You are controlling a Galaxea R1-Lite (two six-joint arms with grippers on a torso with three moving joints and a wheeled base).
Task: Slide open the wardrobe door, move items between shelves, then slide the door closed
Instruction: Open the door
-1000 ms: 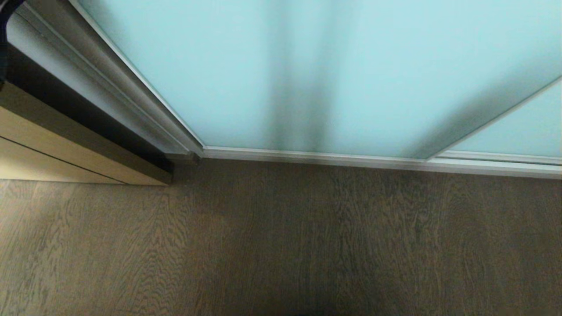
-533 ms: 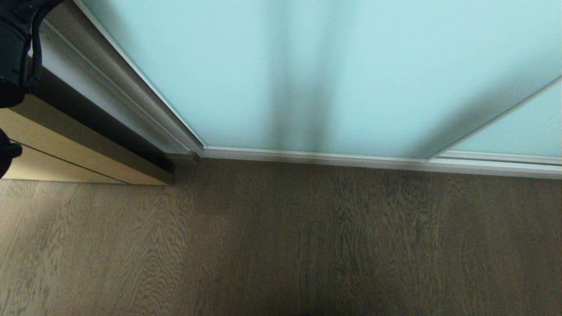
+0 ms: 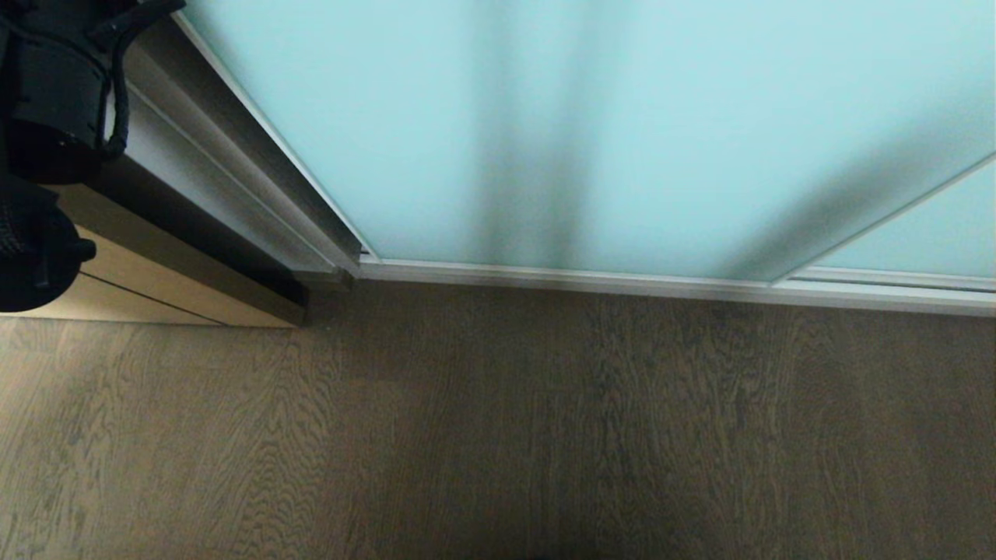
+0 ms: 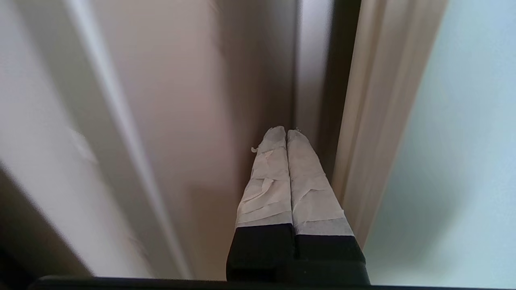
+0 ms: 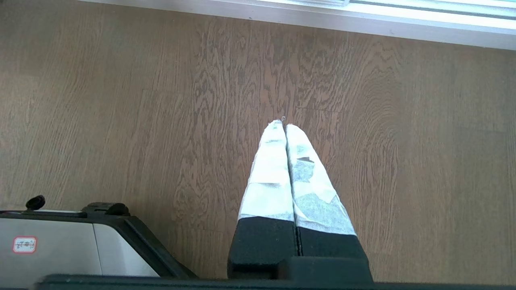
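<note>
**Left arm up by the edge of the wardrobe door**

On the far left of the head view, the black left arm (image 3: 47, 117) sits high in the corner. Just below it is a tan wooden panel (image 3: 140, 288) that meets the floor. Next to that runs a grey and silver door frame (image 3: 233, 194), slanting down to the floor.

In the left wrist view, the left gripper (image 4: 286, 135) has its two white-taped fingers (image 4: 268, 185) pressed tight together. It holds nothing. Its tips point into the dark slot beside the silver frame, very near it. I cannot tell if they touch it.

To the right of the frame is the sliding wardrobe door (image 3: 622, 117), a big pane of pale aqua frosted glass. It fills most of the top of the head view and covers the wardrobe. Its white-silver bottom rail (image 3: 583, 276) runs along the brown wood floor (image 3: 498, 435).

The right gripper (image 5: 285, 125) hangs over the wood floor, pointing down. Its taped fingers are pressed together too, with nothing in them.
</note>
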